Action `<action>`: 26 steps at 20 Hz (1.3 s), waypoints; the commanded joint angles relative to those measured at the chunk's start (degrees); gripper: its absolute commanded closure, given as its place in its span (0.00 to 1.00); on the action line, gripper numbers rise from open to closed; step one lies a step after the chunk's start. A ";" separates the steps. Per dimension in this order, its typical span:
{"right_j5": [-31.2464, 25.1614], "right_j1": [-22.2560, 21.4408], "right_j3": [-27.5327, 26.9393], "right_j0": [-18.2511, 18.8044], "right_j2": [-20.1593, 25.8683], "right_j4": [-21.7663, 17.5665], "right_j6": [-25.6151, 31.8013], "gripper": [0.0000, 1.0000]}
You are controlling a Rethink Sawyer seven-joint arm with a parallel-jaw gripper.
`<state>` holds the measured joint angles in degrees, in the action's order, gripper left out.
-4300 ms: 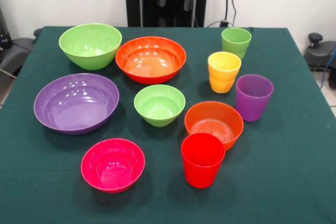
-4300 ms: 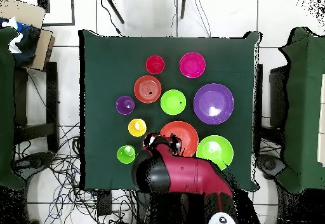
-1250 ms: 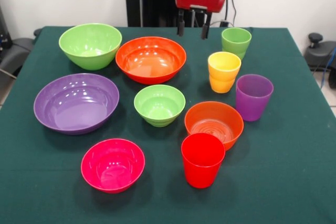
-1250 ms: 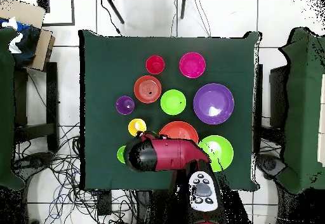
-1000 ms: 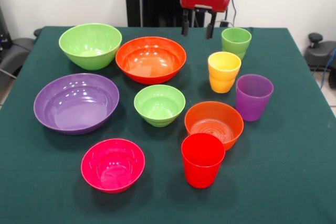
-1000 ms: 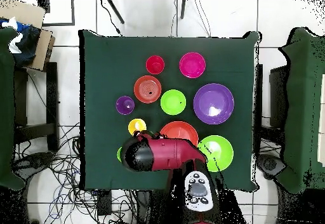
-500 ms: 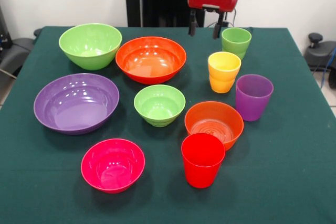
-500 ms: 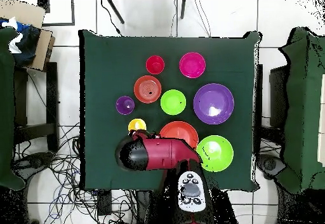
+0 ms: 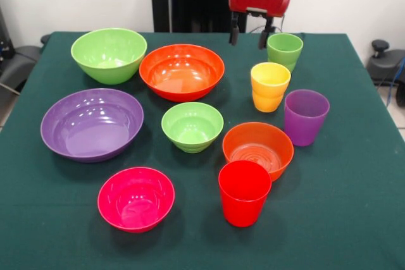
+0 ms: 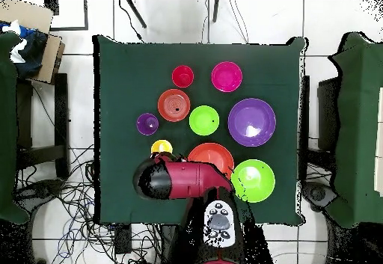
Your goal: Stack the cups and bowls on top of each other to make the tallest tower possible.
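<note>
The gripper, fingers spread and empty, hung near the table's far edge, just beside the light green cup. Nothing was stacked; cups and bowls stood apart across the cloth. Descending off-centre, a finger could strike the rim and topple it against the yellow cup.

Glossy plastic bowls and cups sit on matt green cloth.

Nothing readable is showing anywhere I'm looking: no letters, numbers, labels or brand marks are appearing in either view.
</note>
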<state>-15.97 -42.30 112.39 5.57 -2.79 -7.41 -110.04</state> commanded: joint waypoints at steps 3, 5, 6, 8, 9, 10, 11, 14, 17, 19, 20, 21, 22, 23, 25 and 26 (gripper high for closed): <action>5.68 5.61 -6.23 -3.46 -0.68 3.64 -11.16 0.00; 6.18 6.35 -6.71 -3.98 -1.30 4.09 -11.20 0.00; 6.48 6.65 -6.86 -4.05 -1.42 4.27 -11.10 0.00; 6.84 7.02 -7.04 -3.92 -1.36 4.55 -10.70 0.00; 6.90 7.13 -7.13 -3.90 -1.35 4.71 -10.53 0.00; 6.94 7.24 -7.23 -4.08 -1.44 5.02 -10.49 0.00; 6.98 7.36 -7.33 -4.26 -1.54 5.32 -10.45 0.00; 7.10 7.95 -7.87 -4.95 -1.89 6.45 -10.65 0.00; 7.46 8.38 -8.17 -5.56 -2.36 7.02 -10.67 0.00; 7.69 8.76 -8.44 -5.64 -2.46 7.24 -10.47 0.00; 7.85 8.81 -8.37 -5.69 -2.51 7.30 -10.40 0.00; 7.85 9.02 -8.57 -5.71 -2.47 7.42 -10.27 0.00; 7.87 9.01 -8.49 -5.75 -2.49 7.49 -10.15 0.00; 7.67 8.99 -8.61 -5.83 -2.55 7.59 -9.96 0.00; 7.34 9.02 -8.77 -5.84 -2.24 7.88 -9.61 0.00; 7.23 9.03 -8.71 -5.85 -1.90 8.14 -9.62 0.00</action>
<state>-11.26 -35.16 107.50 1.00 -7.82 -1.59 -110.04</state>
